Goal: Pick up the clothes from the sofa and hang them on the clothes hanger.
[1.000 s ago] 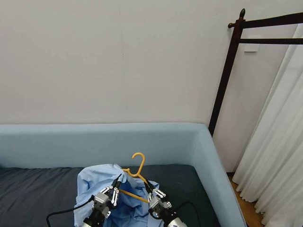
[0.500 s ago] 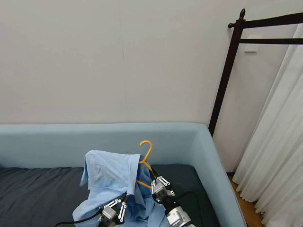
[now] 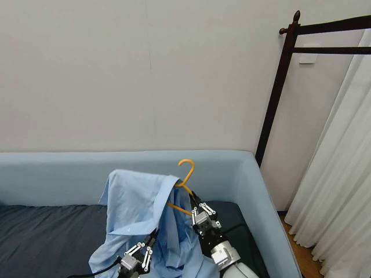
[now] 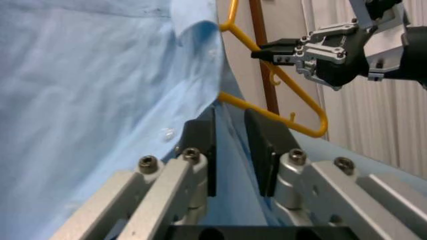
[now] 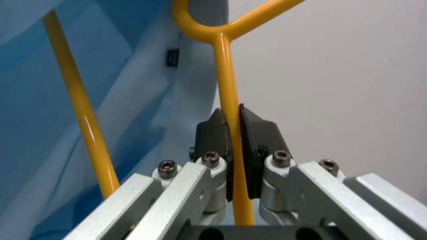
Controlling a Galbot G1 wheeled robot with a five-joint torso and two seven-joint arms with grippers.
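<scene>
A light blue shirt (image 3: 136, 214) hangs on a yellow hanger (image 3: 186, 171) that is held up over the sofa seat. My right gripper (image 3: 195, 204) is shut on the hanger's sloping bar just under the hook. In the right wrist view the pads (image 5: 215, 131) pinch the yellow rod (image 5: 227, 75) with the shirt (image 5: 120, 75) draped beside it. My left gripper (image 3: 144, 251) sits lower, at the shirt's front hem. In the left wrist view its fingers (image 4: 200, 150) stand slightly apart, and shirt cloth (image 4: 100, 75) runs past the gap. The right gripper (image 4: 263, 52) shows farther off on the hanger (image 4: 293, 95).
The dark wooden clothes rack (image 3: 277, 87) stands to the right, behind the sofa's corner, with its top rail (image 3: 330, 26) high up. White curtains (image 3: 342, 174) hang at the far right. The light blue sofa back (image 3: 58, 174) and dark seat cushion (image 3: 40, 237) lie below.
My right gripper has lifted the hanger up and to the right, and the shirt has risen off the seat with it. My left gripper dropped lower and stays near the hem.
</scene>
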